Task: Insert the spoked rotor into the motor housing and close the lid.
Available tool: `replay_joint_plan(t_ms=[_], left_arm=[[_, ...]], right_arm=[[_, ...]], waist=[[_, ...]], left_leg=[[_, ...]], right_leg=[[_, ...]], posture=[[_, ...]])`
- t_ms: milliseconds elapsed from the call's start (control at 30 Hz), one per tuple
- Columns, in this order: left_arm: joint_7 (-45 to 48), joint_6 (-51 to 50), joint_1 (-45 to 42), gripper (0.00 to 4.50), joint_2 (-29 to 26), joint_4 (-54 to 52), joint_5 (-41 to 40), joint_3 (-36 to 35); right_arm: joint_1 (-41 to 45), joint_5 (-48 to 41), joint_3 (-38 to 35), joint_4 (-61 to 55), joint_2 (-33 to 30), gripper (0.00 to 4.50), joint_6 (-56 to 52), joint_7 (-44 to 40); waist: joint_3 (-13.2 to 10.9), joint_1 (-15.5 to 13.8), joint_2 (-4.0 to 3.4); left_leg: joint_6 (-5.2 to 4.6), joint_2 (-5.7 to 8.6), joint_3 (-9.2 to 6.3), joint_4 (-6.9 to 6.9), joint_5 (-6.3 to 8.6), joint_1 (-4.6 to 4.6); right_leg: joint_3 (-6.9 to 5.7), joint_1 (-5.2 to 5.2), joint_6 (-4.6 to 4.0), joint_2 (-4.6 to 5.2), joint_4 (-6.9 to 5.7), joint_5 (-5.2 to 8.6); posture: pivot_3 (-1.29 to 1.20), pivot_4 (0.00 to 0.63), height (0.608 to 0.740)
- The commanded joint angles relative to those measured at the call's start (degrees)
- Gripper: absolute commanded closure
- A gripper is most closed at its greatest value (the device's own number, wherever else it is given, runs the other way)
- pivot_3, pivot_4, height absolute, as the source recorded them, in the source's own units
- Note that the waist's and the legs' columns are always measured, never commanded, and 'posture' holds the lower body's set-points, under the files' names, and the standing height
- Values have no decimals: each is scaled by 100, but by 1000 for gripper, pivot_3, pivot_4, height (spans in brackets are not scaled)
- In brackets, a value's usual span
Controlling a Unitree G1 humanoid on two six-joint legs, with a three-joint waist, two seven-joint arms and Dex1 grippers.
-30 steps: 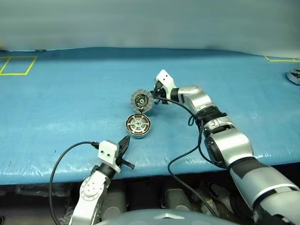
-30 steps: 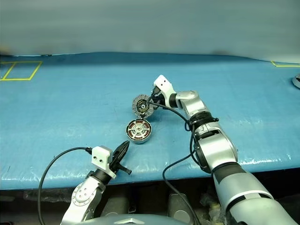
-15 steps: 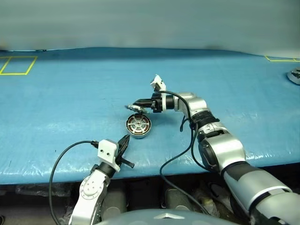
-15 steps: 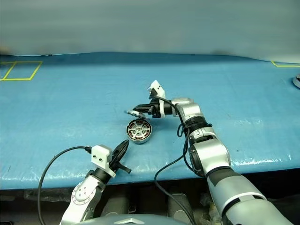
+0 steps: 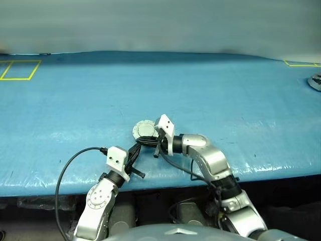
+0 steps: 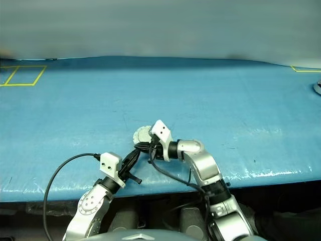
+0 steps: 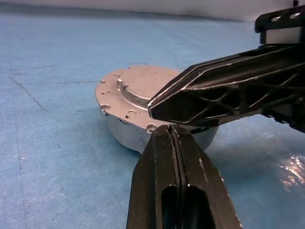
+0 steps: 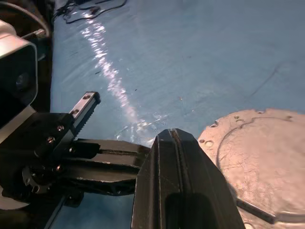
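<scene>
- Left gripper (image 5: 134,152): near side of the motor housing (image 7: 125,137), tips close to its wall; fingers pressed together, nothing between them.
- Motor housing: a grey puck on the blue table (image 5: 60,110), the landmark here. Lid (image 5: 144,129) lies flat over it, plain outer face with raised round centre upward. The spoked rotor is taken to be inside, under the lid.
- Right gripper (image 5: 145,142): just right of the housing, tips over its near rim; fingers likewise pressed together and empty.
- Step in hand, as judged: lid closing, at or near completion.
- Next move, as judged: confirm the lid sits flush, pressing downward if it does not, then draw both grippers away without nudging the housing.
</scene>
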State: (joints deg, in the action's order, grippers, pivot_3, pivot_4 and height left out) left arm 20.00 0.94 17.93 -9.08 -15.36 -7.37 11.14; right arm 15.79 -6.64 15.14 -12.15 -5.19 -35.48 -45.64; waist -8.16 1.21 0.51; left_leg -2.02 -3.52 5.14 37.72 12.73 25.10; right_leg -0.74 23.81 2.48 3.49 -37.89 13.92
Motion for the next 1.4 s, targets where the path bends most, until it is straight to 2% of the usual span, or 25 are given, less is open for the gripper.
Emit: replay_joint_plan(t_ms=[33,133,200,467,533,1033,1133,1200,1233,1400], left_arm=[[9,-2,-3,4479,-14,-159,-1,26],[48,-46,-10,4500,-43,-169,-8,51],[83,-51,-31,4500,-57,-150,-9,74],[84,110,-131,4500,-66,-51,40,11],[79,135,-100,4500,-79,-39,54,0],[-9,190,11,4500,-11,-6,44,-15],[-8,193,3,4500,9,14,40,-9],[-2,196,-4,4500,20,25,33,1],[1,198,-10,4500,26,31,23,1],[18,206,-34,4500,34,32,-9,-3]], right_arm=[[-308,410,72,-1247,146,4500,-243,1140],[-644,840,337,-1724,235,3910,-581,1948],[-700,935,473,-1773,257,3259,-718,2216],[-319,1010,662,-1066,230,574,-643,2567],[-193,1025,713,-835,219,35,-555,2577],[62,1017,903,349,428,35,113,2655],[29,1004,915,295,370,642,173,2587],[20,1000,919,217,343,1304,143,2564],[25,985,909,172,335,1465,109,2554],[198,873,892,-127,251,1464,-79,2342]], waist=[[0,9,0],[2,5,4],[2,6,4],[2,13,5],[2,16,5],[2,18,6],[2,16,6],[2,18,6],[2,18,6],[1,16,6]], left_leg=[[2,-1,0,0,1,-4],[21,0,-1,0,12,-14],[24,0,-3,0,13,-14],[3,1,-4,0,2,-13],[2,1,-4,-1,2,-11],[1,0,-4,-3,1,-11],[1,0,-4,-3,1,-12],[1,1,-4,-2,1,-12],[1,1,-4,-2,1,-12],[1,0,-4,-4,1,-10]], right_leg=[[0,8,0,-1,0,0],[-1,9,-1,3,5,1],[-1,9,-2,4,6,2],[-2,9,-2,2,7,2],[-2,10,-3,1,8,2],[-4,8,-3,-2,9,3],[-3,7,-3,-2,8,3],[-3,7,-3,-1,8,3],[-3,7,-3,-1,9,3],[-3,8,-3,-2,9,3]], posture=[[0,150,740],[0,150,740],[0,150,740],[0,150,740],[0,150,740],[0,150,740],[0,150,740],[0,150,740],[0,150,740],[0,150,740]])
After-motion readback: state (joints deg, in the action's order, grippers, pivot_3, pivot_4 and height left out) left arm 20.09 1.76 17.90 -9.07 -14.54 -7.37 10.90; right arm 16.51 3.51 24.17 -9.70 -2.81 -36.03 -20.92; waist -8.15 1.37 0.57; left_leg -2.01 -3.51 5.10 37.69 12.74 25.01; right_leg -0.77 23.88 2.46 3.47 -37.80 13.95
